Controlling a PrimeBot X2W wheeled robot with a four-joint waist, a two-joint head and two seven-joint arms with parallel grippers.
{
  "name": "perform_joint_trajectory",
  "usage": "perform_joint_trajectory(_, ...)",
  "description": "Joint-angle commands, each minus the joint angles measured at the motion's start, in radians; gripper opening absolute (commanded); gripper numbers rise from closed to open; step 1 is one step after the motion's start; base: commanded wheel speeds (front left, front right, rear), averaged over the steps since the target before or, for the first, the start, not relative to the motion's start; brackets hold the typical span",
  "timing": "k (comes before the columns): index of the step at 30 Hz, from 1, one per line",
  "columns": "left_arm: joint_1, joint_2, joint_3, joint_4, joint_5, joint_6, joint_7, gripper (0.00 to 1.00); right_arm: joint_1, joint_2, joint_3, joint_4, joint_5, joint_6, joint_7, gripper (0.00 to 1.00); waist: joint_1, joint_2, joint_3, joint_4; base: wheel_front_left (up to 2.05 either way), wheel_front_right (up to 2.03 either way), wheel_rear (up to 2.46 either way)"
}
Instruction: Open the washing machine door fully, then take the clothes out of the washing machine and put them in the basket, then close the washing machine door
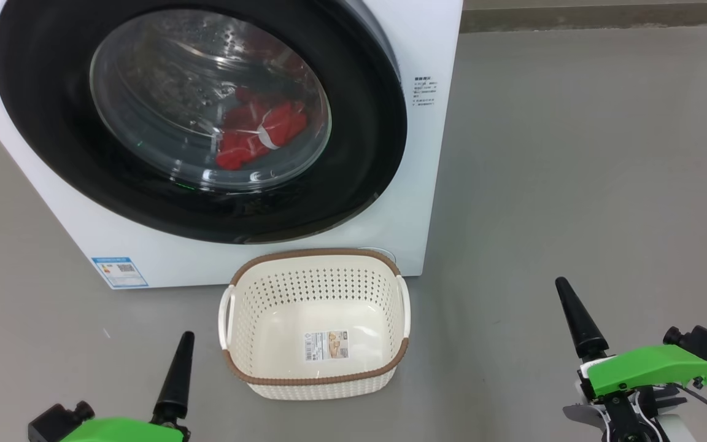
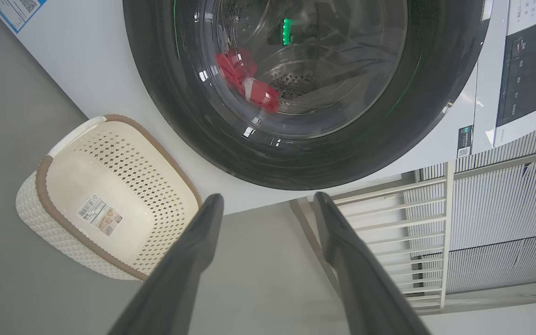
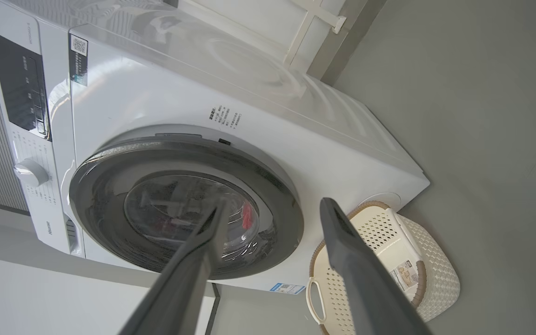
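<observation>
The white washing machine (image 1: 427, 184) is seen standing on the grey floor (image 1: 574, 184), its front covered by the glossy black washing machine door (image 1: 53, 141). The basket (image 1: 316, 253) is set on the floor just before the machine, below the door. The red clothes (image 1: 255, 135) are spotted through the glass, low in the drum. The left gripper (image 2: 268, 196) and right gripper (image 3: 273, 203) are held with fingers spread, nothing gripped.

We saw the basket (image 1: 304, 288) on the floor (image 1: 574, 184) just before the washing machine (image 1: 430, 43), below the washing machine door (image 1: 359, 184); the clothes (image 1: 255, 132) lay in the drum (image 1: 175, 61) behind that door
</observation>
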Motion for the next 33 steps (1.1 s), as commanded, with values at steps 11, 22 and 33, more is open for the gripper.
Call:
perform_joint_trajectory(11, -0.078, 0.015, -0.009, -0.03, 0.158, 0.016, -0.043, 1.0, -0.08, -0.011, 0.032, -0.018, -0.18, 0.0, -0.039, 1.0, -0.0001, 0.0, 0.005, 0.004, 0.0, 0.0, 0.0)
perform_joint_trajectory(22, -0.09, 0.016, -0.024, -0.037, 0.266, 0.018, -0.071, 1.0, -0.097, -0.011, 0.05, -0.014, -0.318, 0.0, -0.067, 1.0, -0.0001, 0.0, 0.002, 0.002, 0.0, 0.0, 0.0)
perform_joint_trajectory(33, -0.098, 0.018, -0.034, -0.051, 0.423, 0.03, -0.103, 1.0, -0.111, -0.012, 0.066, -0.007, -0.477, 0.0, -0.098, 1.0, -0.0001, 0.0, -0.007, 0.003, 0.0, 0.0, 0.0)
